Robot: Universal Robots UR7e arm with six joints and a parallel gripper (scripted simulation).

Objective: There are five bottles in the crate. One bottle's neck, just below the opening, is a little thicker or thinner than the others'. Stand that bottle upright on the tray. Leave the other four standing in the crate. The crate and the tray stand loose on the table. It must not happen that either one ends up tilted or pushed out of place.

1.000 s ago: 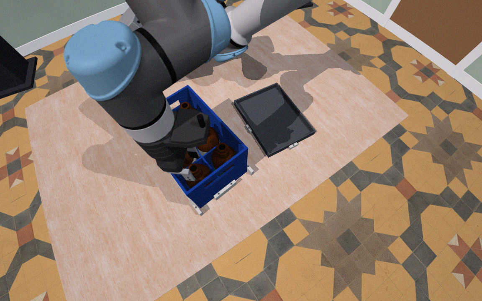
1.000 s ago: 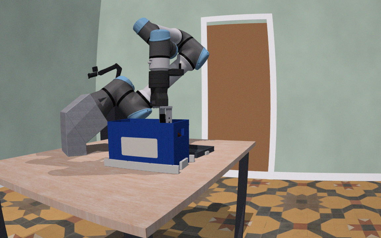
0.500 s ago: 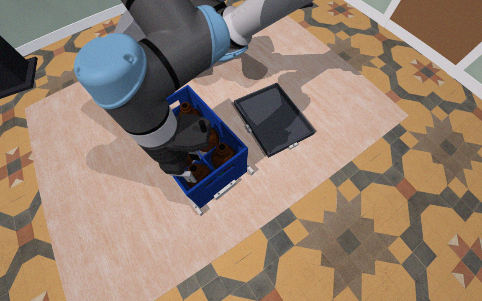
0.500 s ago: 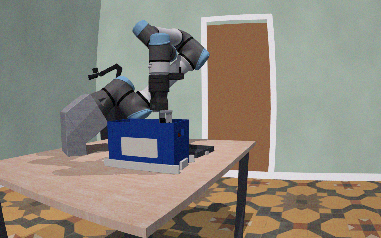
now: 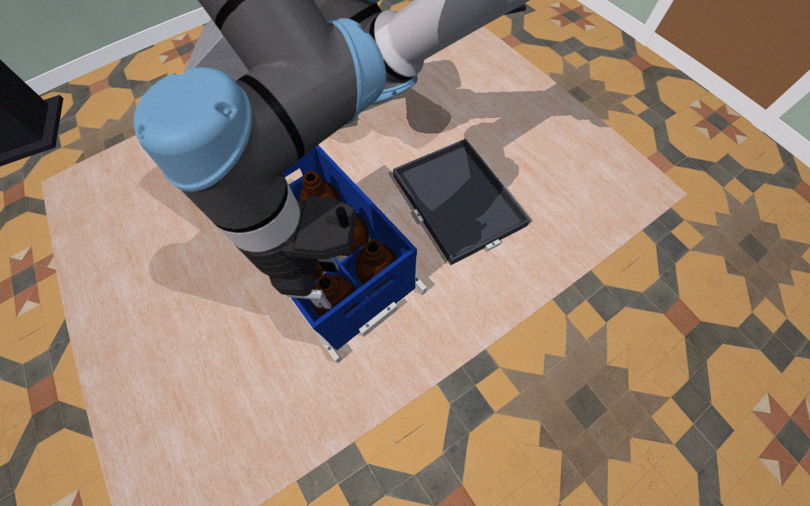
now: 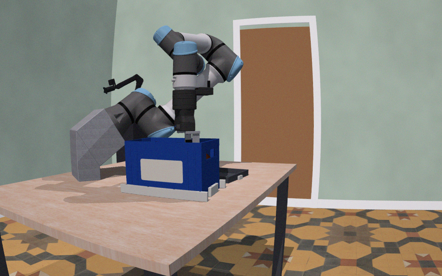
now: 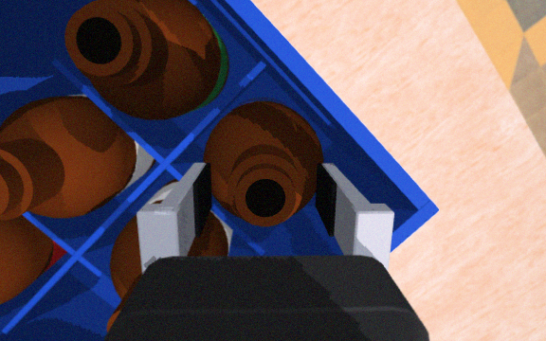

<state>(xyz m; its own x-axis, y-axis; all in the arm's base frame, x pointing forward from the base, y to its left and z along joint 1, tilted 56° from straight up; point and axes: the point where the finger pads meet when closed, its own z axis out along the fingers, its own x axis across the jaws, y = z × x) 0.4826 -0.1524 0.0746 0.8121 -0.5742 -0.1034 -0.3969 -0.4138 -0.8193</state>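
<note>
A blue crate [image 5: 357,251] with cell dividers holds brown bottles standing upright. In the wrist view my gripper [image 7: 263,185] is open, its two fingers on either side of the neck of the bottle in the corner cell [image 7: 263,161], apart from it. Other bottles stand in the neighbouring cells [image 7: 145,57] [image 7: 60,156]. In the side view the gripper's fingers [image 6: 192,137] dip just to the crate's [image 6: 172,164] top rim. The dark tray [image 5: 460,199] lies empty to the right of the crate.
Small white stops [image 5: 377,318] sit along the crate's and tray's edges. The arm's grey base [image 6: 92,144] stands behind the crate. The table's front edge [image 6: 147,253] is well away from the crate.
</note>
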